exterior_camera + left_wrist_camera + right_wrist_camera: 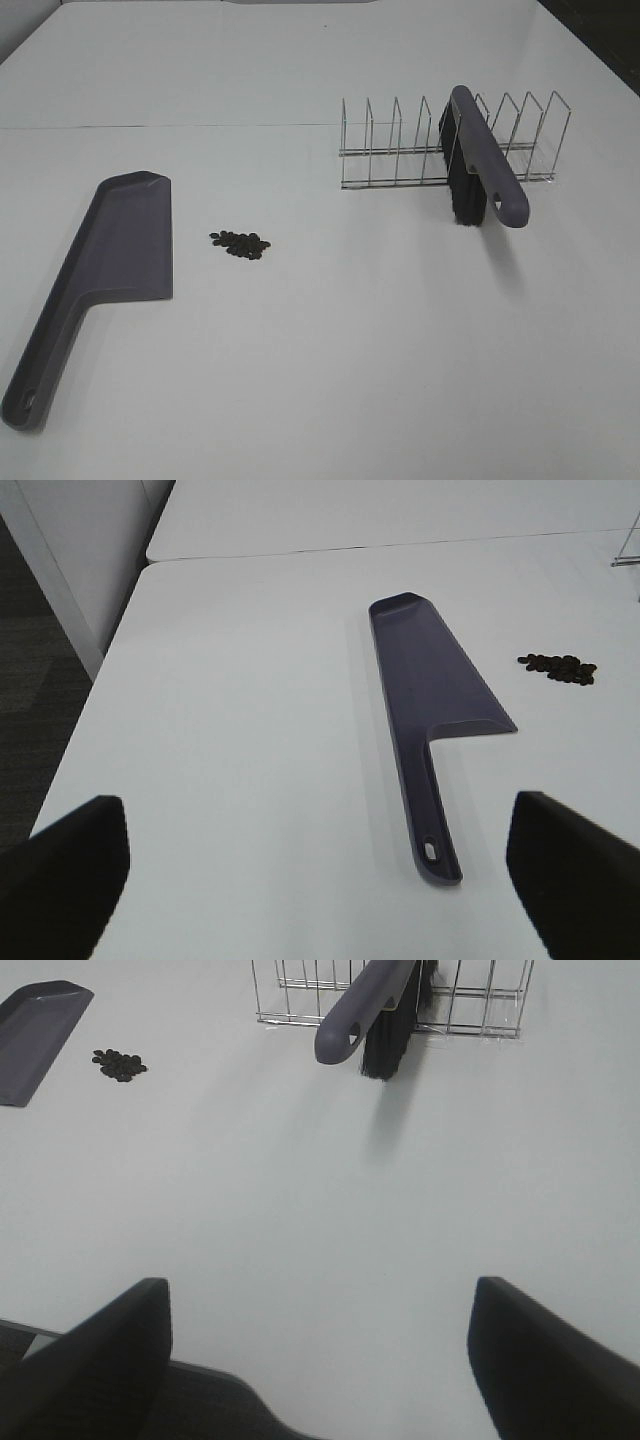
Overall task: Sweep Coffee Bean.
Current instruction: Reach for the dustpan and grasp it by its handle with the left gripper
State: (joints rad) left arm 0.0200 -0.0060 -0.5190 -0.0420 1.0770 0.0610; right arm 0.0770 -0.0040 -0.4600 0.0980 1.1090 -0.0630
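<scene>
A small cluster of dark coffee beans (241, 243) lies on the white table, just right of the purple dustpan (110, 250). The dustpan lies flat with its handle toward the front left. A purple brush (478, 160) with black bristles rests in a wire rack (400, 150) at the back right. Neither gripper shows in the high view. In the left wrist view my left gripper (320, 880) is open, well short of the dustpan (430, 700) handle, with the beans (560, 667) beyond. In the right wrist view my right gripper (320, 1360) is open, far from the brush (375, 1005) and the beans (119, 1064).
The table (350, 350) is white with a seam line across the back. Its left edge drops to dark floor (40, 680) in the left wrist view. The wire rack (470, 1000) holds only the brush.
</scene>
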